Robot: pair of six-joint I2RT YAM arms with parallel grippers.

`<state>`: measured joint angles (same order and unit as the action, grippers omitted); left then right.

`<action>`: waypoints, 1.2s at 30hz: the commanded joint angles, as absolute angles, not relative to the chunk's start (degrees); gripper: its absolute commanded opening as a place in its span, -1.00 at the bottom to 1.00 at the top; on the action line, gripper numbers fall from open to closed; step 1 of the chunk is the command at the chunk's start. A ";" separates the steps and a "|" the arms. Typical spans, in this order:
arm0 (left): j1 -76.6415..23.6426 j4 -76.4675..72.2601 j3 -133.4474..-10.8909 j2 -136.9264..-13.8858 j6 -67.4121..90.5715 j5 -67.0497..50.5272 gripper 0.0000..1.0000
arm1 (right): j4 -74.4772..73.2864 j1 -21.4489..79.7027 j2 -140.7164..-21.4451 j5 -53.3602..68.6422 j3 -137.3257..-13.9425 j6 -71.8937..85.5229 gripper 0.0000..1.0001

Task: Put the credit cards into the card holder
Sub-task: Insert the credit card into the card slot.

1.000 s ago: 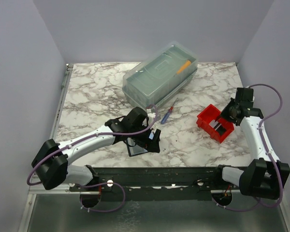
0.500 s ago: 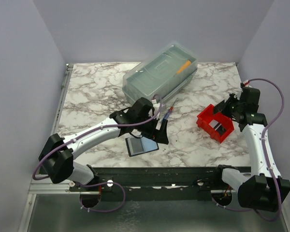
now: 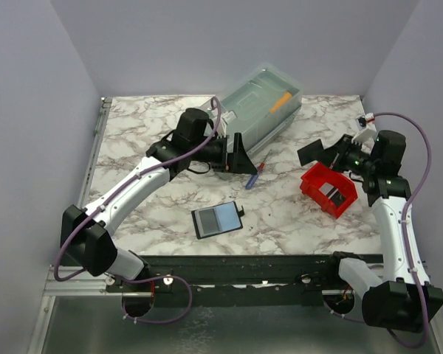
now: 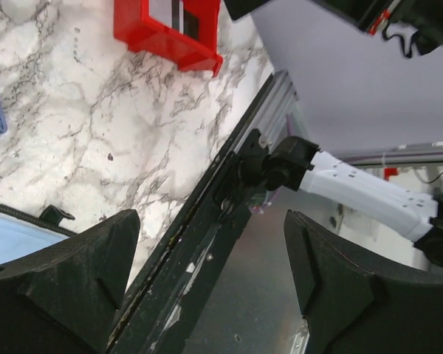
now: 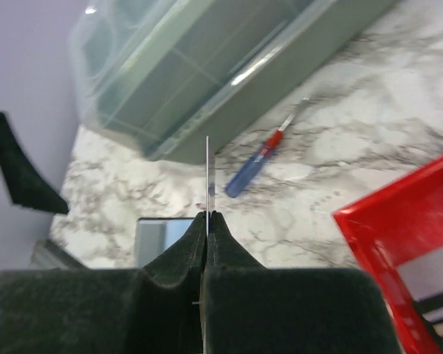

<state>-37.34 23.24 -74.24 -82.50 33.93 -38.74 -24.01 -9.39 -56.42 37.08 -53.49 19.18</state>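
Lifted off the card holder below, left jaws spread, empty; a blue card looks seated. Right jaws pinch another credit card, still to insert.

We look down on the whole worktop from high up at its near side. Our left wrist camera sits close over the left hand, facing the near rail; the right one looks along the right hand across the worktop. All three catch the red bin and the card holder.
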 commanded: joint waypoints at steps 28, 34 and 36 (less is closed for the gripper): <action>-26.50 16.21 -58.01 -77.35 37.34 -68.20 0.29 | 5.52 25.61 -74.97 64.95 -49.91 37.46 -0.99; -27.77 14.83 -57.33 -77.89 38.22 -68.77 -0.41 | 6.33 26.25 -75.14 67.56 -49.58 37.58 -0.99; -27.74 14.70 -57.92 -77.72 38.47 -68.02 -0.65 | 6.93 26.28 -75.22 67.07 -49.07 38.35 -0.99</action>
